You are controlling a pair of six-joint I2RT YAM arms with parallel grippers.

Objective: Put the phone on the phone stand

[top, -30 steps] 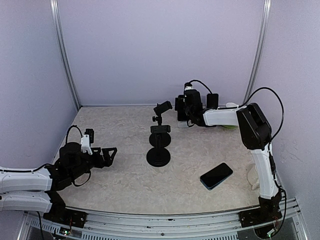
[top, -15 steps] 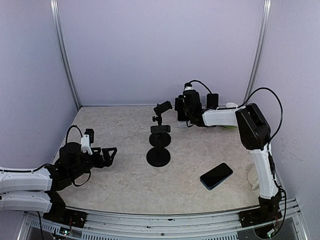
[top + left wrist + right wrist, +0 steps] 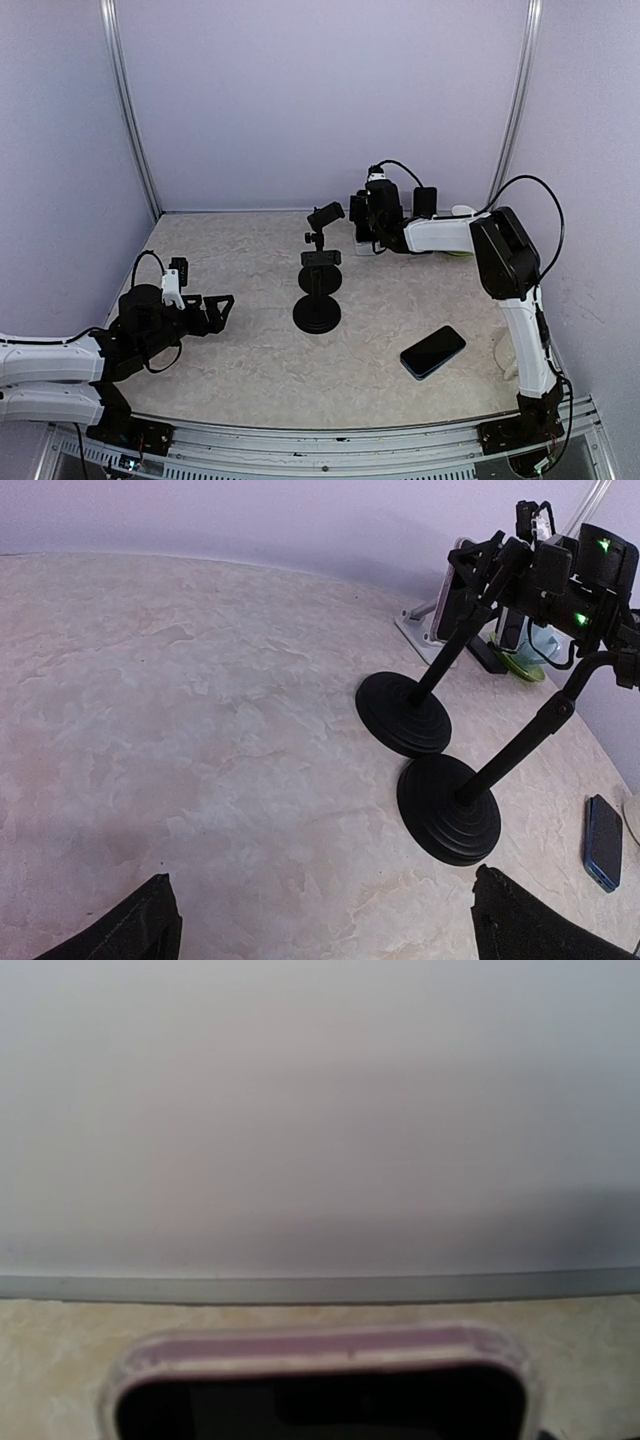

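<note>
Placing stage: the pink-rimmed, clear-cased dark phone stands upright by the far wall, right gripper at it, hold not discernible; left gripper spread wide, empty; next likely needs release, then withdrawal from the light-based phone stand.

The desk is beige with pale marbled veining, and the two round-based stands on it are plain black. One phone has a dark screen edged in blue. The other phone has a pinkish-mauve case around its black face.
</note>
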